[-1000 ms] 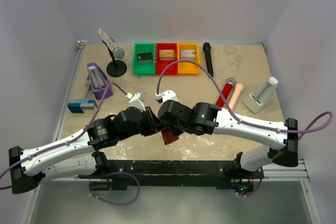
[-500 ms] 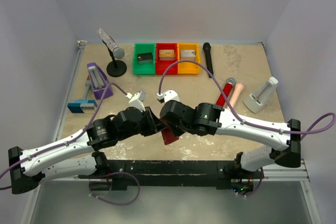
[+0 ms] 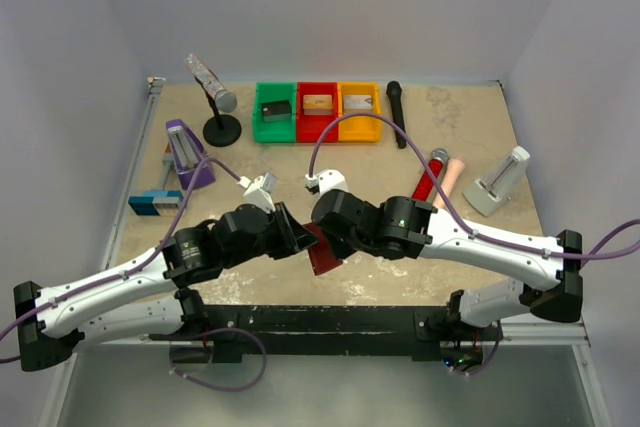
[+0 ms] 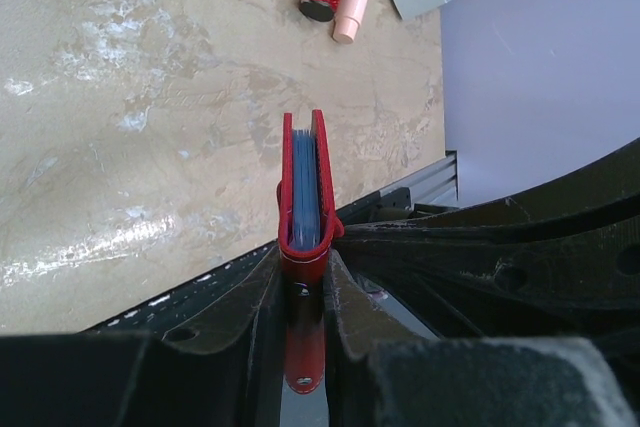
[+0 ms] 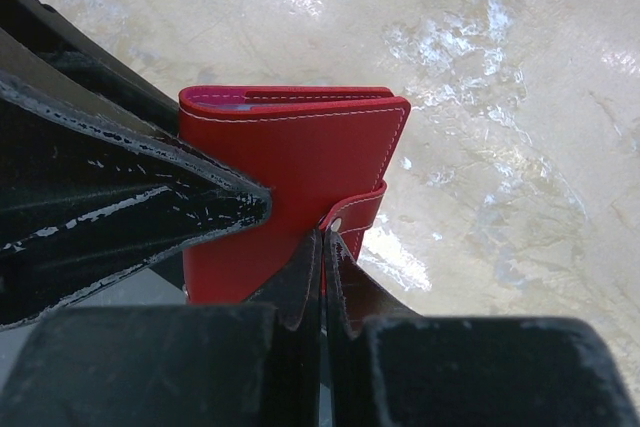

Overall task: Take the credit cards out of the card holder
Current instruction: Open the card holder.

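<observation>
The dark red card holder (image 3: 322, 252) is held up off the table between both arms, near the front edge. My left gripper (image 4: 303, 247) is shut on its spine end, and in the left wrist view the card holder (image 4: 303, 197) shows edge-on with light blue pockets between its covers. My right gripper (image 5: 328, 239) is shut on the red tab strap (image 5: 358, 211) at the edge of the closed card holder (image 5: 300, 162). The credit cards are hidden inside.
Green (image 3: 275, 112), red (image 3: 318, 110) and yellow (image 3: 359, 110) bins with blocks stand at the back. A microphone stand (image 3: 222, 127), a purple metronome (image 3: 186, 155), a black microphone (image 3: 396, 112), a red glitter cylinder (image 3: 430, 175) and a grey holder (image 3: 497, 183) lie around. The table's front edge is just below the wallet.
The right arm has shifted a little to the right while keeping its grip at the wallet. The left arm and the wallet have barely moved.
</observation>
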Motion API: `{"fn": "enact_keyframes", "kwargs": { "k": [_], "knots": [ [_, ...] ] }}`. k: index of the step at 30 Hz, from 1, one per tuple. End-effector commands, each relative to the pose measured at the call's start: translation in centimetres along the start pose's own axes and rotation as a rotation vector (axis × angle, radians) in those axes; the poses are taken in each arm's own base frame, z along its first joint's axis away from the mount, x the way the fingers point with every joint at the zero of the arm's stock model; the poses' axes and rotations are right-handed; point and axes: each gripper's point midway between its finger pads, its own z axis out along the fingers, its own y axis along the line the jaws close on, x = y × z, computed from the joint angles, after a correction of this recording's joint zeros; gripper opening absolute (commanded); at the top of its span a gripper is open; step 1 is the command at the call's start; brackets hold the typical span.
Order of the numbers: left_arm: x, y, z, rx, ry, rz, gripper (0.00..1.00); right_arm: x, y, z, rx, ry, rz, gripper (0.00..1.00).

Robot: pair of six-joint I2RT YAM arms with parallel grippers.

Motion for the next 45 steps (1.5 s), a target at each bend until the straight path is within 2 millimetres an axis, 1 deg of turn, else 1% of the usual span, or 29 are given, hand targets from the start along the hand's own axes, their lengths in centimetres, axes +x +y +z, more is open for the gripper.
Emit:
{"fn": "enact_keyframes", "kwargs": {
  "k": [1,11,24,36,40,41,43,45],
  "knots": [
    [-0.7,-1.7,-0.7,0.080,-0.029,-0.021,0.00,0.5,-2.3,-0.2,0.078,0.003,0.004,0.00],
    [-0.5,-1.0,-0.5,0.053,-0.031,-0.025,0.00,0.2,-2.4,-0.8,0.068,-0.020,0.012,0.00],
    [-0.5,-0.3,-0.5,0.033,-0.036,-0.028,0.00,0.2,-2.8,-1.0,0.073,-0.023,0.019,0.00],
    [-0.5,-0.1,-0.5,0.026,-0.037,-0.031,0.00,0.2,-2.8,-1.3,0.060,-0.032,0.028,0.00],
    [-0.5,0.0,-0.5,0.023,-0.040,-0.031,0.00,-0.1,-2.8,-1.8,0.044,-0.053,0.042,0.00],
    [-0.6,0.1,-0.5,0.023,-0.042,-0.030,0.00,-0.2,-2.8,-2.1,0.041,-0.058,0.049,0.05],
    [-0.6,0.2,-0.6,0.019,-0.046,-0.025,0.00,-0.4,-2.9,-2.6,0.033,-0.069,0.053,0.18],
    [-0.9,0.4,-0.7,0.015,-0.062,-0.012,0.00,-0.6,-3.0,-3.2,0.025,-0.080,0.057,0.28]
  ]
}}
